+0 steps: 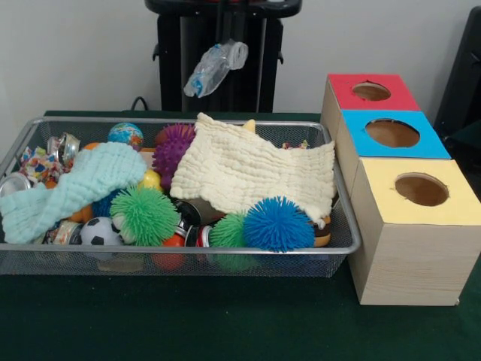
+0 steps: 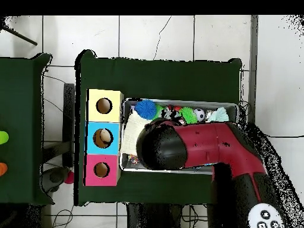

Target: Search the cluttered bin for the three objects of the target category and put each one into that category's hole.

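Observation:
A wrinkly see-through plastic bottle (image 1: 216, 68) hangs tilted in the air in front of the black pedestal, above the far rim of the wire-mesh bin (image 1: 188, 120). My gripper (image 1: 234, 45) is dark against the pedestal and is shut on the bottle's upper end. The red-faced box's hole (image 1: 371, 91) is to the right, beyond the bin's far right corner, and below the bottle. In the overhead view my red arm (image 2: 202, 148) covers most of the bin (image 2: 178, 101) and hides the gripper and bottle; the red box's hole (image 2: 101, 170) shows. No other bottle shows in the bin.
A cream cloth (image 1: 255, 169) and a mint cloth (image 1: 71, 188) cover much of the clutter. Spiky balls, blue (image 1: 278, 223), green (image 1: 144, 214) and purple (image 1: 174, 147), a soccer ball (image 1: 98, 232) and metal cans (image 1: 64, 147) lie around. The blue hole (image 1: 392, 133) is between the yellow hole (image 1: 422, 189) and the red.

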Available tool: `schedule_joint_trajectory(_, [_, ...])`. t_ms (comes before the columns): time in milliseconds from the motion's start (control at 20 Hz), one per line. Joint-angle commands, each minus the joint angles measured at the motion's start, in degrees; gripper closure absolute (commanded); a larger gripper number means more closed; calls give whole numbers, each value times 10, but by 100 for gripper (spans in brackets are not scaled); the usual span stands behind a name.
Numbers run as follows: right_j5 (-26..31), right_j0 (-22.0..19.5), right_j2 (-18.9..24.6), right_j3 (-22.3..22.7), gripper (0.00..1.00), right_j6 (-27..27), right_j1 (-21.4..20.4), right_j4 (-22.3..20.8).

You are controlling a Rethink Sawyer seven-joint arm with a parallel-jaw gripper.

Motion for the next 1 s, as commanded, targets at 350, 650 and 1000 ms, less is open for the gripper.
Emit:
schedule_joint_trajectory(350, [-22,56,-36,99,100,89,-4,22])
schedule_joint_trajectory(650, [-44,85,-55,116,100,111,-5,30])
schedule_joint_trajectory(1000, [-63,108,-71,131,100,118,-7,43])
